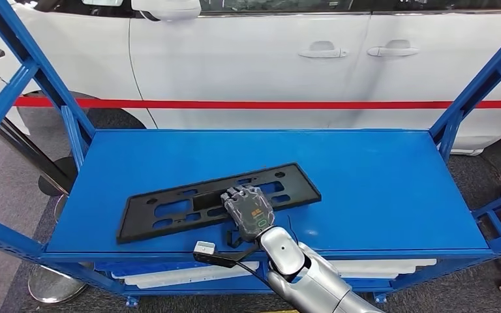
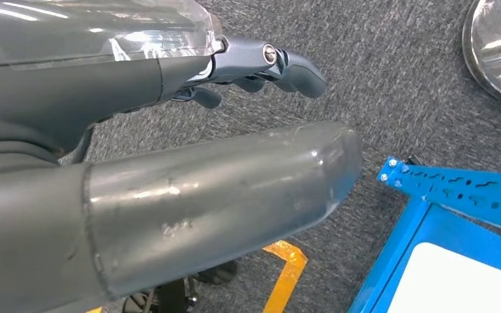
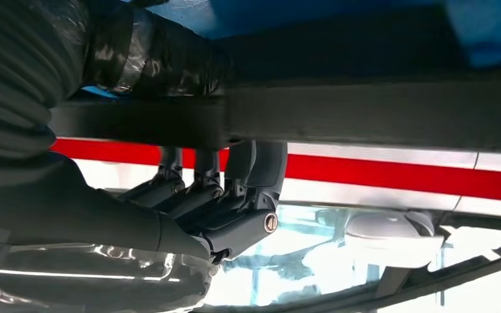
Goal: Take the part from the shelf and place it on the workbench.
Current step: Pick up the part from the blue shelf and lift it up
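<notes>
The part (image 1: 169,208) is a long black flat frame with several slots, lying at a slant on the near half of the blue shelf (image 1: 378,189). My right hand (image 1: 249,207) lies over the part's near edge, right of its middle. In the right wrist view the part (image 3: 365,114) runs as a dark bar between the thumb and the fingers (image 3: 196,195), which fold around it, so my right hand (image 3: 215,215) grips it. My left hand (image 2: 235,150) hangs low over grey carpet, holding nothing, its fingers (image 2: 293,68) loosely apart.
Blue slanted posts (image 1: 32,72) flank the shelf on both sides. A white car (image 1: 267,59) stands behind a red tape line (image 1: 300,104). A small white-topped camera on a black bracket is fixed to my right wrist. A round metal base (image 1: 52,283) sits at lower left.
</notes>
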